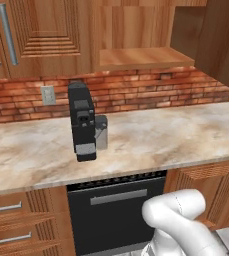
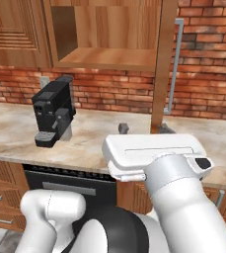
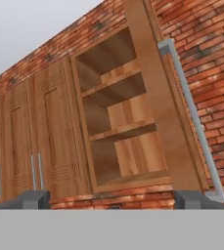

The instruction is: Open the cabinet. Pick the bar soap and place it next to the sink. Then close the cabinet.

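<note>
Dark fingertips of the claw sit spread far apart at the bottom of the hand view, released, with nothing between them. In the right base view those tips poke up just beyond the white hand, over the marble counter. Ahead of the claw stands the cabinet, wide open, its wooden shelves bare in what shows. Its door is swung out edge-on, with the long silver handle running down its outer face against the brick wall. From the left base view, the cabinet's bottom shelf hangs above the counter. The bar soap I cannot make out on any shelf or on the counter. Further left, a black coffee machine stands upright on the counter, a wall socket behind it, and a dark oven front sits below the counter edge.
</note>
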{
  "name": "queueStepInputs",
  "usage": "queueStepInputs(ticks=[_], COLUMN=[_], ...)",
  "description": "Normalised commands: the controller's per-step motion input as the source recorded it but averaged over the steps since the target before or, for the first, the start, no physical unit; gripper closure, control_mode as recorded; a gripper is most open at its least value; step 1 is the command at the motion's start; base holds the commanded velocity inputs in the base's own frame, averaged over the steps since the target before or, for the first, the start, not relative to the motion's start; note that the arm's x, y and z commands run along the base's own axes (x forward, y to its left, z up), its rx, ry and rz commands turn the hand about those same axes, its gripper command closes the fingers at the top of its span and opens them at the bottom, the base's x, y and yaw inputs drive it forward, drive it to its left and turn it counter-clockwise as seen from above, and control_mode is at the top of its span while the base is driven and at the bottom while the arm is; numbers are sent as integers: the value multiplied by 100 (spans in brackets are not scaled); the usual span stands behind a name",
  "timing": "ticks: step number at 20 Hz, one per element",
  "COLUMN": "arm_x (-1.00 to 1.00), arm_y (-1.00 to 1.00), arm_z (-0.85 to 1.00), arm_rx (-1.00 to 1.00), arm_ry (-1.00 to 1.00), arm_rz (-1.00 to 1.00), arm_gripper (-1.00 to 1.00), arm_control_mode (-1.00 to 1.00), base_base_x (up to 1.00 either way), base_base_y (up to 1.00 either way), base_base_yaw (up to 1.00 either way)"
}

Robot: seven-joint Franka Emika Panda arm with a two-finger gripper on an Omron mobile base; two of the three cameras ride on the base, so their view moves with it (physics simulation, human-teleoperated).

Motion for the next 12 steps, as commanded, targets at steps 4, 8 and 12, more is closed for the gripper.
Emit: queueStepInputs(ticks=[4,8,12], arm_x=[11,29,44], arm_y=[-22,-28,-25], arm_z=[0,0,0], arm_rx=[0,0,0], arm_ry=[0,0,0], arm_rz=[6,8,14], arm_gripper=[-100,-100,-100], arm_control_mode=[-100,-100,-100], base_base_x=[0,0,0], base_base_y=[0,0,0], base_base_yaw=[0,0,0])
